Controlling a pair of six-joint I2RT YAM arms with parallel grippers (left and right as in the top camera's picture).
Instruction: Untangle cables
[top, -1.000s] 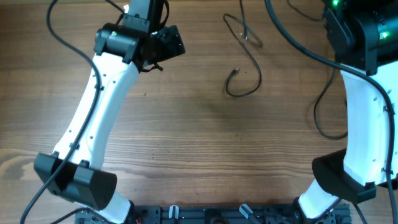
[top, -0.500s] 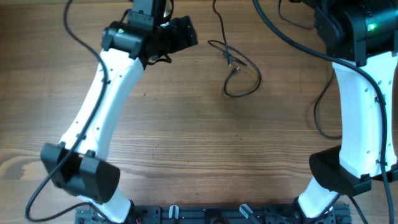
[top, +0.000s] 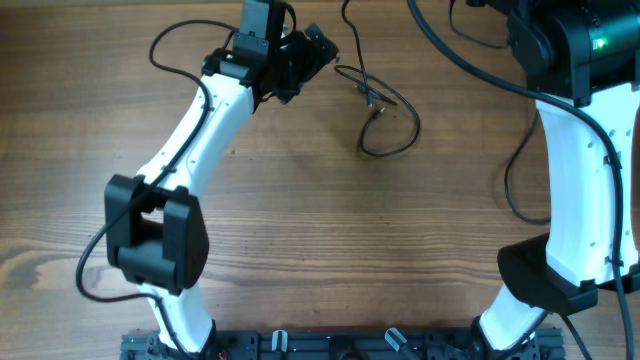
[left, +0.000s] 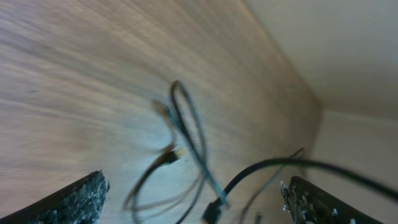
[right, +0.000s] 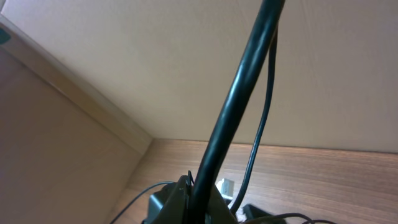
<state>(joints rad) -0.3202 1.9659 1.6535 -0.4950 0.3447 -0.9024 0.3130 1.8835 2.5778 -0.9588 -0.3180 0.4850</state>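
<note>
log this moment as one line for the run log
left gripper: open, aimed at cables | right gripper: shut, grip unclear | cables: loose crossing loops on table

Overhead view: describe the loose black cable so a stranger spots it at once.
Look at the wooden table's far edge, between the two white arms. Just right of the open left gripper lies a thin black cable in a loose loop. Unlike the thicker arm wires, it lies free and ends in a small plug.
</note>
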